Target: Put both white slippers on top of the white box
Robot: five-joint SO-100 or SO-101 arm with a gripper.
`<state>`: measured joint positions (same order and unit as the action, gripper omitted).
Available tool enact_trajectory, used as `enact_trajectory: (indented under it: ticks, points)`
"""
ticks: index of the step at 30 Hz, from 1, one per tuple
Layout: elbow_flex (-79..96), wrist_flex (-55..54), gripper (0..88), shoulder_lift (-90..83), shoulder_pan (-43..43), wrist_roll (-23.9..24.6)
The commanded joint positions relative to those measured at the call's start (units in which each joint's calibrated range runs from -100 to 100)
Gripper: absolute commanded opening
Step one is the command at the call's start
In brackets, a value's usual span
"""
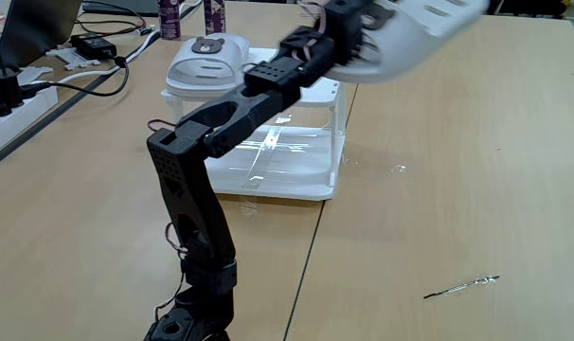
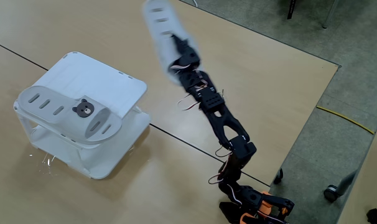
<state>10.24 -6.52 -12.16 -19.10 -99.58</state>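
Over on the left in a fixed view, the white box (image 2: 123,84) stands on the tabletop (image 2: 269,81), and one white slipper (image 2: 70,112) already lies across its ribbed top, bear badge up. To the right, the black arm (image 2: 223,121) stretches up from its base, its pincer (image 2: 176,56) clamped on the second slipper (image 2: 160,28), which hangs blurred in the air, beside the box and clear of it. In another fixed view that raised slipper (image 1: 429,28) sits right of the box (image 1: 306,156).
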Motion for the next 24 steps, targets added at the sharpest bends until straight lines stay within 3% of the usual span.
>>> enact_trajectory:
  ticks: [1, 9, 24]
  points:
    - [-7.4, -0.1, 0.8, -5.9, 7.8, -0.4]
    - [-18.3, -0.2, 0.8, 7.5, 14.9, -0.4]
    - [-39.7, -0.2, 0.8, 30.5, 17.0, -0.4]
